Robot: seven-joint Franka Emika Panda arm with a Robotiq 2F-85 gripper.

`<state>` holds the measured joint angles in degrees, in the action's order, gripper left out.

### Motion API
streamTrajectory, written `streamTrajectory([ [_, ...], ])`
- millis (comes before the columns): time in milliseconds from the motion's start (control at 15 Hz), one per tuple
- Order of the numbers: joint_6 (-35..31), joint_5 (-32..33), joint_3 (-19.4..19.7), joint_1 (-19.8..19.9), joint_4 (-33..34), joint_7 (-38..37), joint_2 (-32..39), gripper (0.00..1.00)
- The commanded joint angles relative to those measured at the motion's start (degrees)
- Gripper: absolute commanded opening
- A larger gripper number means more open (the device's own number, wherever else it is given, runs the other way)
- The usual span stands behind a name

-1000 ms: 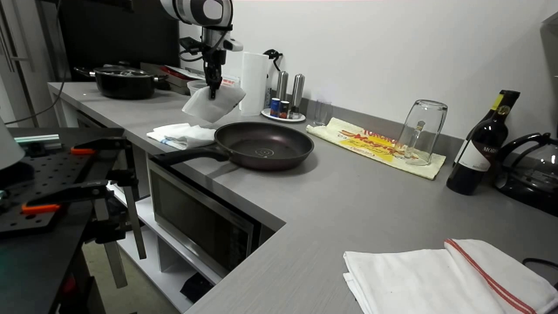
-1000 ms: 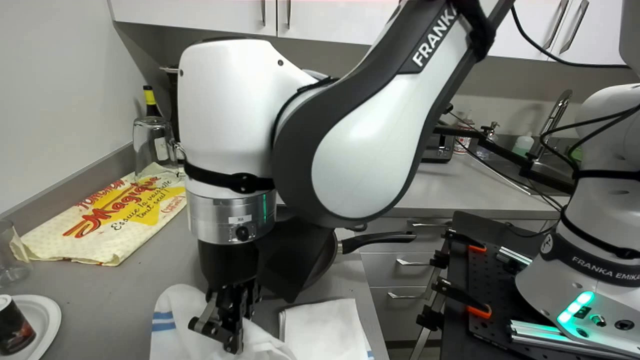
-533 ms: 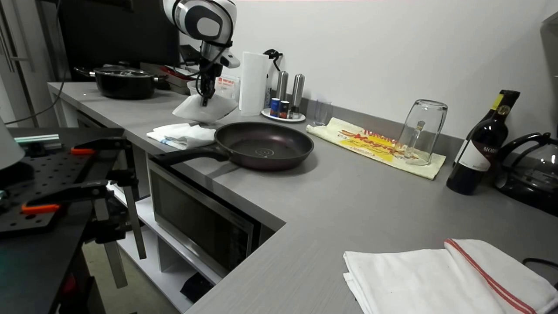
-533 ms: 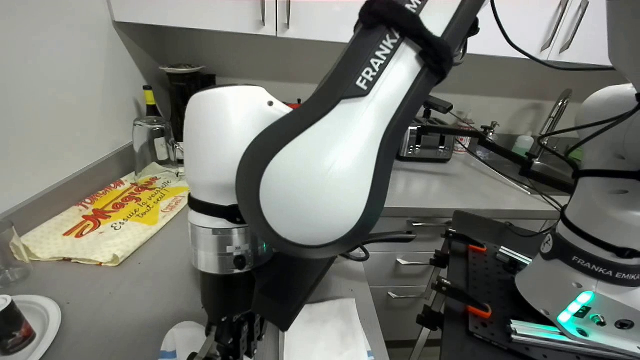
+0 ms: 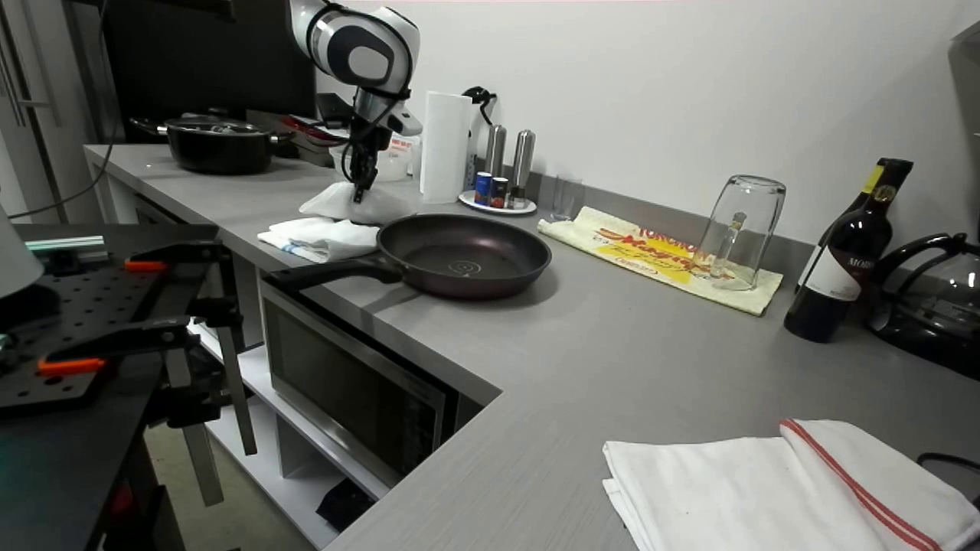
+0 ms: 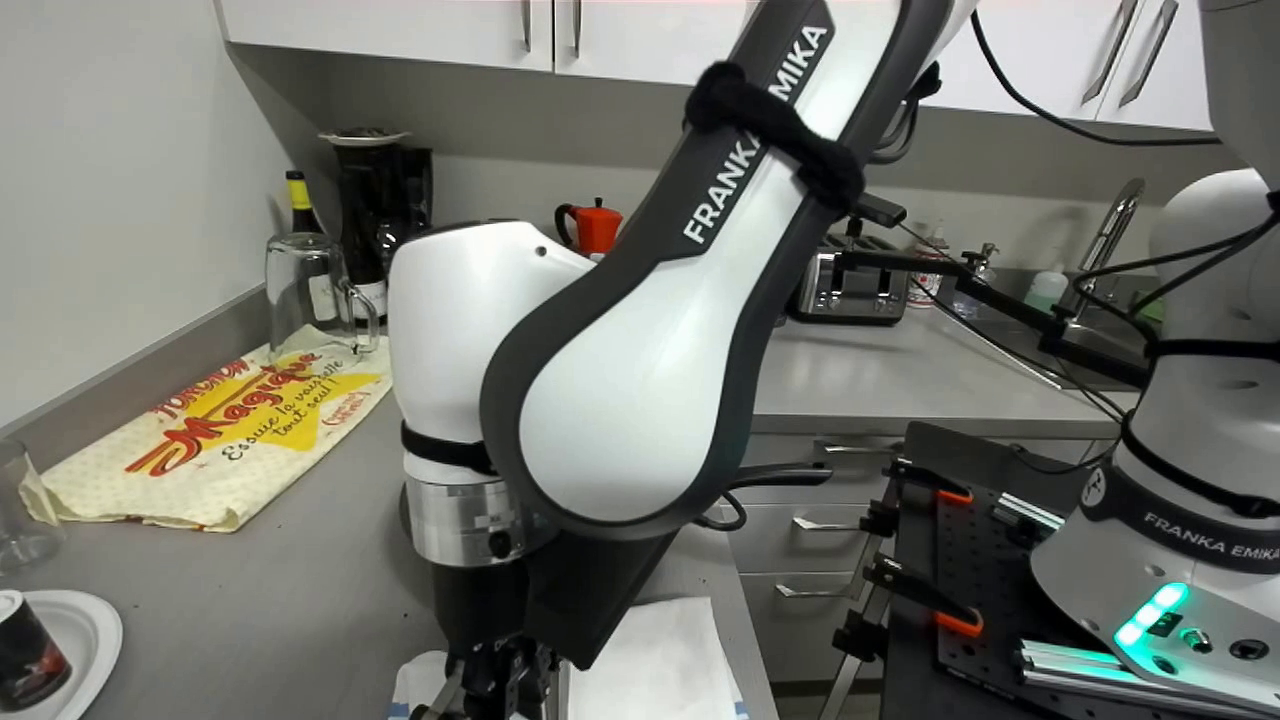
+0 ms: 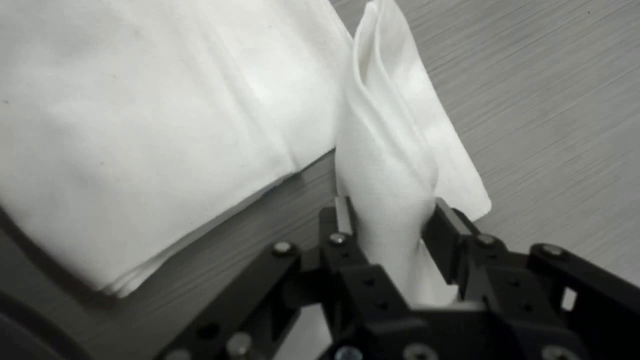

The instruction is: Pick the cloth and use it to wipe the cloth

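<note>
And it's the gripper (image 7: 392, 215) clamped on the bunched white cloth (image 7: 387, 170), right beside the folded cloth (image 7: 165, 130) on the grey counter (image 7: 545, 130), can't tell if touching, w/ frying pan (image 5: 463, 256) nearby in an ext. view

- In the wrist view, we are losing part of the gripped cloth (image 7: 390, 165) behind the fingers (image 7: 448, 235).
- In an exterior view, we are missing most of the pan (image 6: 780, 476) behind the arm (image 6: 640, 390).
- We are seeing the carafe (image 5: 938, 302) cropped by an exterior view's edge.
</note>
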<state>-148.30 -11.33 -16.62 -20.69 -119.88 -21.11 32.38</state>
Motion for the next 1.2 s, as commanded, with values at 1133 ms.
streamTrajectory([
  [1133,23.6,-10.9,-2.0,4.8,-20.6,15.8,-32.9,1.00],
])
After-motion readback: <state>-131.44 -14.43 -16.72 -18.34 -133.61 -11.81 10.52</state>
